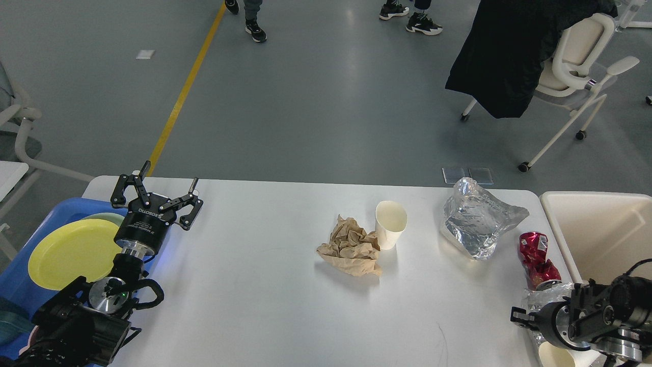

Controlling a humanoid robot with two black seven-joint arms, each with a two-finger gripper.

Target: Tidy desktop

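Observation:
The white desktop (254, 295) carries a crumpled brown paper (351, 248), an upright white paper cup (390, 224), a crumpled sheet of silvery foil (476, 220) and a crushed red can (535, 257). My left gripper (170, 173) is open and empty above the desktop's far left corner, beside the blue tray. My right gripper (524, 316) is low at the desktop's right front edge, dark and seen end-on. It is next to a crumpled silvery wrapper (552, 293), just in front of the red can. I cannot tell whether it holds anything.
A blue tray (20, 285) at the left holds a yellow plate (71, 252) with a green plate (104, 217) under it. A cream bin (601, 234) stands at the right edge. Another paper cup (555, 357) shows under my right arm. A chair (570, 66) stands beyond.

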